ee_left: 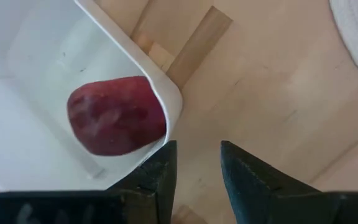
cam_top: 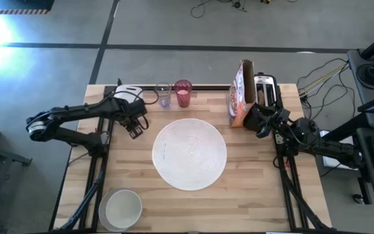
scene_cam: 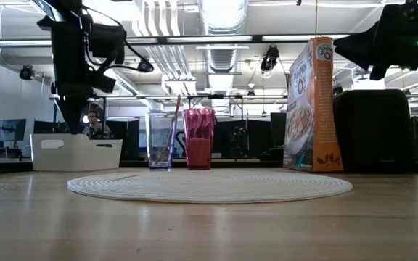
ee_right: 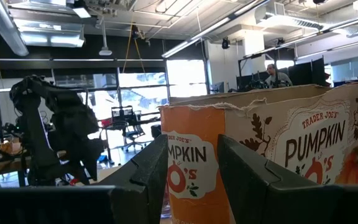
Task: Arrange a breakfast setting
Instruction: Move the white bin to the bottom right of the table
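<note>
A round white ribbed placemat (cam_top: 190, 154) lies flat in the middle of the table. A small white bowl (cam_top: 120, 208) stands at the near left. A pink-red tumbler (cam_top: 183, 94) stands at the far edge. A red fruit (ee_left: 117, 115) lies on the floor of a white tub (ee_left: 166, 99) at the far left. My left gripper (ee_left: 197, 149) points down, open, just outside the tub's corner over bare wood (cam_top: 135, 132). My right gripper (ee_right: 191, 143) is open at the right, facing a cereal box (ee_right: 191, 168), with nothing between its fingers.
A clear glass (cam_top: 163, 95) stands beside the tumbler. The orange cereal box (cam_top: 241, 94) stands upright at the far right, with a black-and-silver toaster (cam_top: 265, 90) just to the right of it. The white tub (scene_cam: 77, 154) sits under my left arm. Bare wood lies in front of the placemat.
</note>
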`<state>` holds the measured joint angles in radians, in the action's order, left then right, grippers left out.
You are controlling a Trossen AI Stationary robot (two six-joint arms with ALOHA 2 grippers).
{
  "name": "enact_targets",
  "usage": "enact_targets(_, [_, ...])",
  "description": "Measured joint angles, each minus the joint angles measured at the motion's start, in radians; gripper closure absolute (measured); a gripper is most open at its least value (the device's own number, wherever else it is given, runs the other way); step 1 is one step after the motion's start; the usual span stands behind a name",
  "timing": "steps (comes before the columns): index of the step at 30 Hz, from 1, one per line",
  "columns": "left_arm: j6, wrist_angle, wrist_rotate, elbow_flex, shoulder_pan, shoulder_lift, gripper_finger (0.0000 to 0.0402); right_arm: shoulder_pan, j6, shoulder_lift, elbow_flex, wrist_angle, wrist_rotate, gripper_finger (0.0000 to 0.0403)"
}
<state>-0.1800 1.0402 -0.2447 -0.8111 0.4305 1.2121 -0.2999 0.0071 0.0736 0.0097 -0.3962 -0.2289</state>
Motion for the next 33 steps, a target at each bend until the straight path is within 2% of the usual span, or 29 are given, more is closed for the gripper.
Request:
enact_targets(14, [0.03, -0.049, -0.019, 0.033, 0.006, 0.108, 0.0295, 0.0, 0.0, 0.0, 0.0, 0.0, 0.0, 0.0275])
enact_targets(30, [0.093, -0.022, 0.0, -0.056, 0.006, 0.035, 0.0295, 0.0, 0.0, 0.0, 0.0, 0.0, 0.0, 0.0275])
enact_targets(33, [0.112, -0.024, -0.037, -0.063, 0.006, 0.029, 0.0295, 0.0, 0.0, 0.0, 0.0, 0.0, 0.0, 0.0275])
